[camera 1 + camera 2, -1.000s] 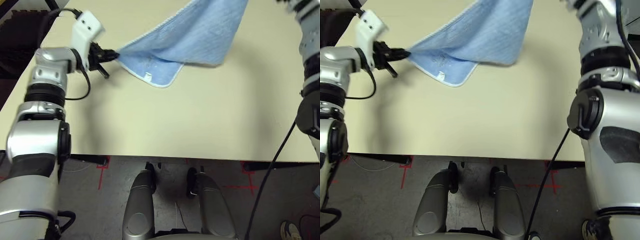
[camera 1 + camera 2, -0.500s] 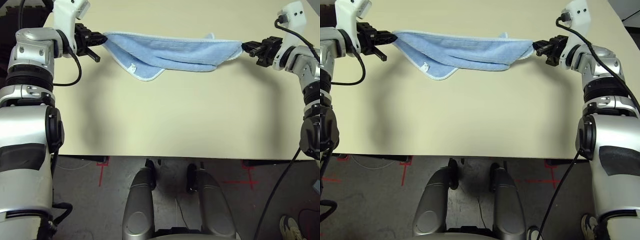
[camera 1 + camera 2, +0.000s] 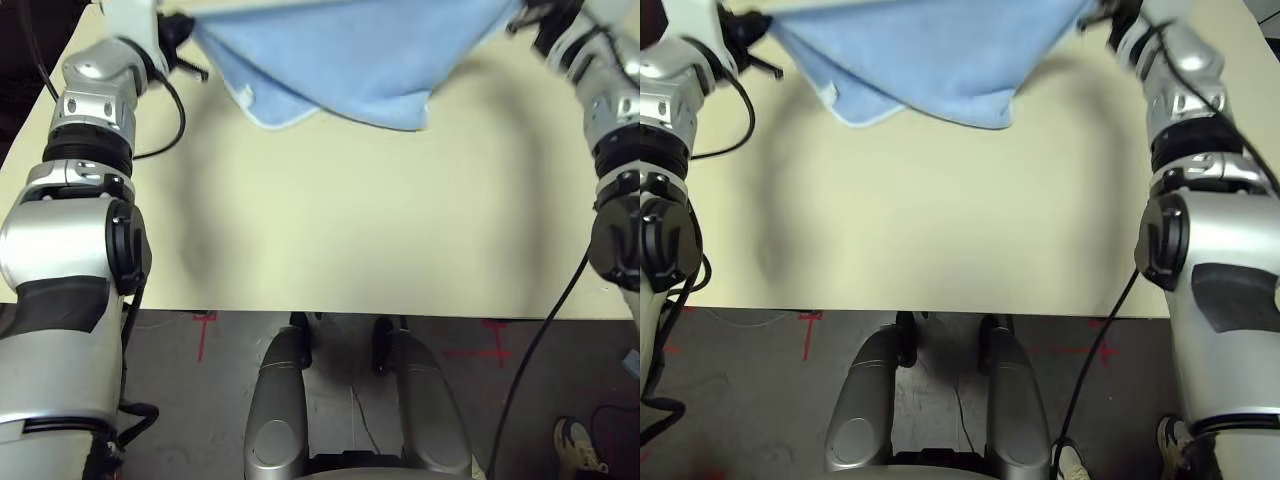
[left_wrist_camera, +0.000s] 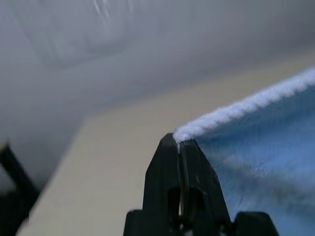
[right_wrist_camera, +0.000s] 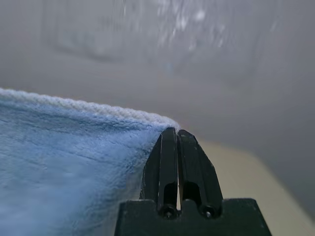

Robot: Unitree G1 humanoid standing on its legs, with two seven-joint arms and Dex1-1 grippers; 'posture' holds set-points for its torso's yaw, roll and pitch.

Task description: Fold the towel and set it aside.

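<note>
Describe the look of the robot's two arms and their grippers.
Both arms have silver shells with black joint bands and ribbed grey wrist segments. Thin black cables loop beside each. The left gripper and right gripper each have two slim, tapered black fingers on a black base.

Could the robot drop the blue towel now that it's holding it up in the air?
Maybe. Each gripper pinches only a corner of the towel: the left gripper and right gripper have their jaws shut right on its edge, so a tug could slip one free. The loose lower part also hangs unevenly over the table, so the fold might come out crooked.
</note>
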